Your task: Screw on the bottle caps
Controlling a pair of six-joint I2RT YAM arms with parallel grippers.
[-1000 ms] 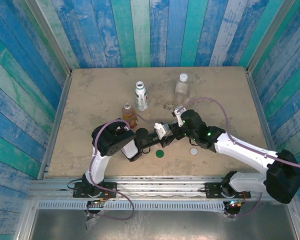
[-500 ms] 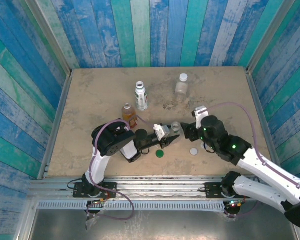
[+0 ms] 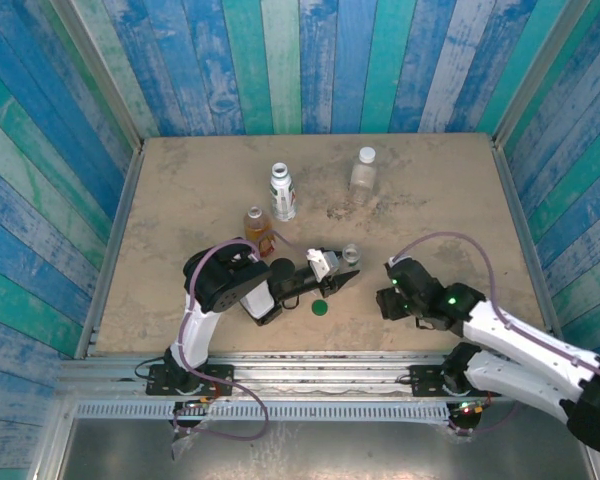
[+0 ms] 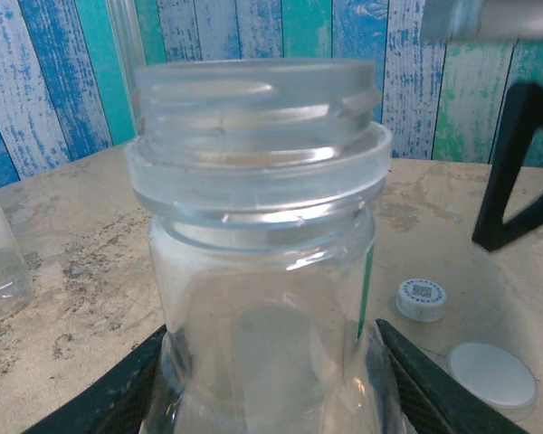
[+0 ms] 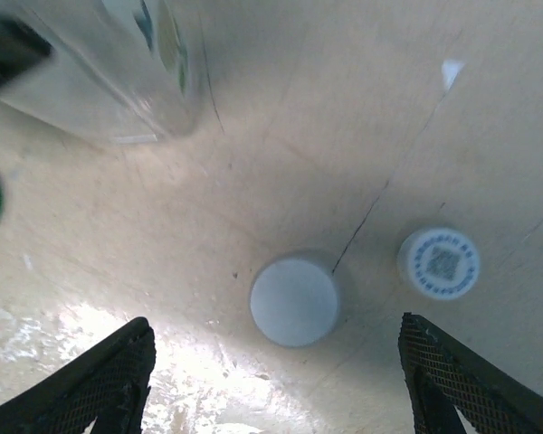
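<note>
Sandy tabletop (image 3: pixel 180 200) boxed in by blue and teal plank walls (image 3: pixel 280 60).

The left gripper (image 4: pixel 271 362) is closed round the lower body of the small clear bottle (image 3: pixel 351 254) and holds it upright near the middle of the table, mouth open, threads bare, no cap on it.

The right gripper (image 5: pixel 274 325) has its fingers spread wide with nothing in them. It hangs over the plain white cap (image 5: pixel 294 299), which lies flat on the table, pretty much centred between the two fingers. A printed cap (image 5: pixel 439 262) sits just beside it, nearer one finger, and the green cap (image 3: pixel 319 307) is off to the left, nearer the front edge than the bottle.

What matters here, I reckon: the plain cap is straight below the right gripper, so that arm is clearly the closer one for the pickup. The bottle's neck points straight up and stands to the left of that gripper and a touch further back. So it looks like drop down, pinch the cap, then carry it left and set it flat on the mouth. The printed cap is close enough that a finger could nudge it.
</note>
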